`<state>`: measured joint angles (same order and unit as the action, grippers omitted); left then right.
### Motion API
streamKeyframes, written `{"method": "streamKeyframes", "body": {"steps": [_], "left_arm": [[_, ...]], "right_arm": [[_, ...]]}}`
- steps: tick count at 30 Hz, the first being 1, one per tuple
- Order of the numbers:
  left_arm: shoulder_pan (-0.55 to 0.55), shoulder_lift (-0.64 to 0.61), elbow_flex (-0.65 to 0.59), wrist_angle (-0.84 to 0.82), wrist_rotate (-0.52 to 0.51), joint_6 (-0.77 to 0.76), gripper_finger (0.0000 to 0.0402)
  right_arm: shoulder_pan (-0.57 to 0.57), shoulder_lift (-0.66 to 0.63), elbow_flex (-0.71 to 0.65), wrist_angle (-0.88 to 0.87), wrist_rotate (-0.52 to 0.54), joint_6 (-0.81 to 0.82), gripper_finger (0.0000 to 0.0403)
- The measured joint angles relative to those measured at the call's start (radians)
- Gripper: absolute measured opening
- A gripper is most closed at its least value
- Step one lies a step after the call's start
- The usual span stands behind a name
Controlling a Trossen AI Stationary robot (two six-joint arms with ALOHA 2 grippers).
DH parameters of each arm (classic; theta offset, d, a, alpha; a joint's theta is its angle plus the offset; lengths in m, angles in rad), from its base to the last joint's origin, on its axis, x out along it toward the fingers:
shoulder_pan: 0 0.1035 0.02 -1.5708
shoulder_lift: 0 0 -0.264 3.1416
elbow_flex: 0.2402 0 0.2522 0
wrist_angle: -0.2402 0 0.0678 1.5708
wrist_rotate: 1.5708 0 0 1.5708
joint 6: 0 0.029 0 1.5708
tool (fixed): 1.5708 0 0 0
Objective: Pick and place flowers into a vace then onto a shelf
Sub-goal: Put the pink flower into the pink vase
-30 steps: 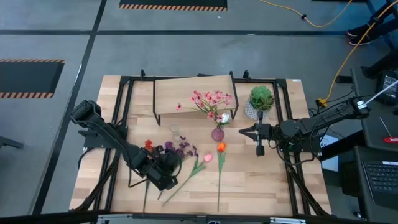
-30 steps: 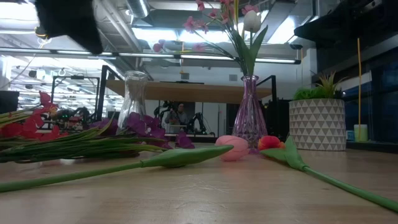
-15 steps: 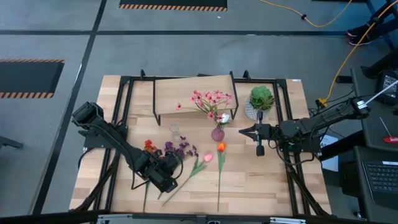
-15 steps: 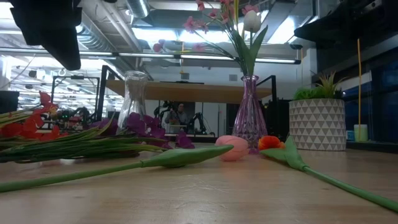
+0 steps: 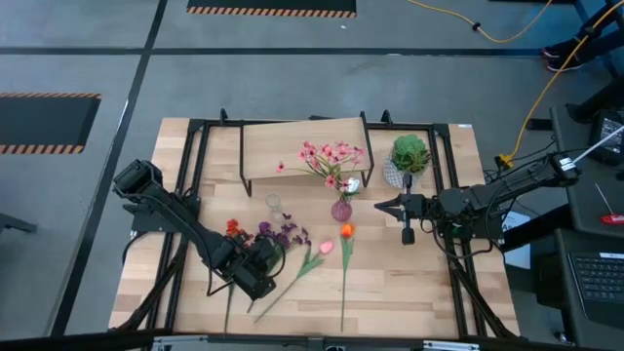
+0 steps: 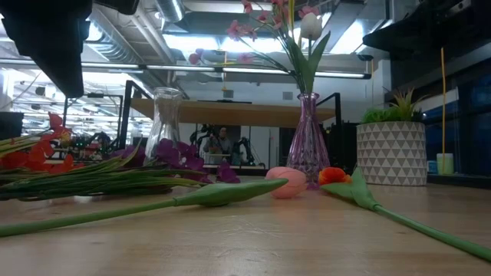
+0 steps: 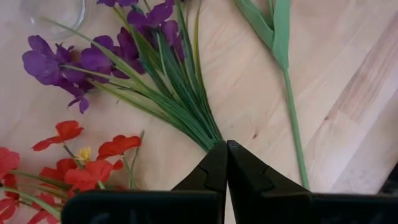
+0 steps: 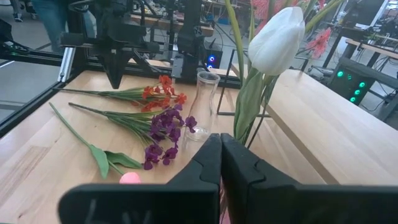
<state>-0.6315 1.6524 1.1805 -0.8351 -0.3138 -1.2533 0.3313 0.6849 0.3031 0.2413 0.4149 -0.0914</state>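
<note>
The purple flower spray [image 7: 124, 56] lies on the tabletop [image 5: 390, 283] directly ahead of the left gripper [image 7: 227, 149], its bundled green stems running in to just past the fingertips, which are pressed together with nothing between them. Beside it lies the red flower spray [image 7: 81, 162], and on the gripper's other side the stem of the pink tulip [image 5: 325, 247]. From above, the left gripper [image 5: 255, 271] hangs over the lower ends of these stems near the table's front edge, the arm stretched out from its base at the left.

The low view shows the purple glass vase [image 6: 308, 142] already holding a white tulip [image 6: 310, 25] and pink blossoms, with an empty clear vase [image 6: 165, 119] standing behind the purple spray [image 6: 180, 153]. An orange tulip [image 5: 345, 232] lies near the purple vase [image 5: 341, 210], in front of the shelf [image 5: 292, 146].

The right gripper [image 5: 380, 207] waits level beside that vase, fingers closed and empty
</note>
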Motion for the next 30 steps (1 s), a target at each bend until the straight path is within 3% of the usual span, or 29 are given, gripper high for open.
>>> {"method": "streamKeyframes", "body": {"steps": [24, 30], "left_arm": [[0.000, 0.000, 0.000, 0.001, -0.007, 0.020, 0.0004], [0.000, 0.000, 0.000, 0.013, -0.063, 0.089, 0.0004]], "right_arm": [[0.000, 0.000, 0.000, 0.000, 0.000, 0.000, 0.0022], [0.000, 0.000, 0.000, 0.000, 0.000, -0.012, 0.0022]]}}
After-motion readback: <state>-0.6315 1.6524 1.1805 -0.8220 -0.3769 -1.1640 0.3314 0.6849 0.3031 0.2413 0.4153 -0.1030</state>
